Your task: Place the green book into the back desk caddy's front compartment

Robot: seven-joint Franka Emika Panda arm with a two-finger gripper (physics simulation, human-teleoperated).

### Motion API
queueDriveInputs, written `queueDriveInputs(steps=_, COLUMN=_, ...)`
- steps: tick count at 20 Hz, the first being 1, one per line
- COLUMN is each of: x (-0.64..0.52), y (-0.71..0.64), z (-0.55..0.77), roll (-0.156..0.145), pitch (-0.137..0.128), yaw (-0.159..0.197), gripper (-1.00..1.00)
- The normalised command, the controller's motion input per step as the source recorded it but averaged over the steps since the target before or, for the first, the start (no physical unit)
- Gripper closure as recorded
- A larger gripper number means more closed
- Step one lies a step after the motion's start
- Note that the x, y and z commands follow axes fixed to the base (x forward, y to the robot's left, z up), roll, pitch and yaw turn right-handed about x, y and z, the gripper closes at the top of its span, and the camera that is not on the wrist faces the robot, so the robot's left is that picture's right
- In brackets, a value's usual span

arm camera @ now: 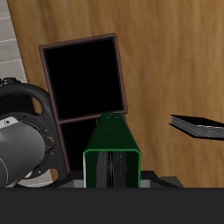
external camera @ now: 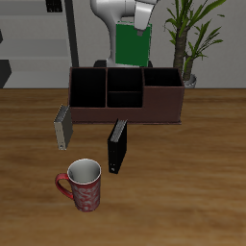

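Note:
My gripper (external camera: 141, 26) is shut on the green book (external camera: 134, 44) and holds it upright in the air, above and behind the back desk caddy (external camera: 125, 114). The caddy is a long reddish-brown box with black inner walls. Its front compartment (external camera: 124, 97) is the small dark cell in the divided middle section, and nothing shows inside it. In the wrist view the green book (arm camera: 112, 149) shows edge-on between my fingers, with one dark caddy bay (arm camera: 83, 79) above it and part of another to its left. I cannot tell which bays those are.
A grey book (external camera: 62, 126) stands beside the caddy's end. A black book (external camera: 117, 146) stands in front of the caddy and also shows in the wrist view (arm camera: 199, 127). A red mug (external camera: 84, 184) is nearer the front edge. A potted plant (external camera: 187, 38) stands behind the caddy.

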Motion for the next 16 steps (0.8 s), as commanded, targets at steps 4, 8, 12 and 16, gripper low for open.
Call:
queueDriveInputs(steps=4, x=-0.07, y=-0.09, z=-0.13, roll=-0.02, pitch=0.008, yaw=0.013, gripper=1.0)
queueDriveInputs(steps=8, x=0.01, y=-0.12, z=-0.02, roll=-0.016, pitch=-0.003, yaw=0.019, gripper=1.0)
queueDriveInputs(steps=12, x=0.04, y=-0.09, z=0.04, roll=-0.008, pitch=-0.022, yaw=0.024, gripper=1.0)
queueDriveInputs(steps=16, x=0.02, y=-0.13, z=0.05, roll=-0.02, pitch=-0.022, yaw=0.023, gripper=1.0)
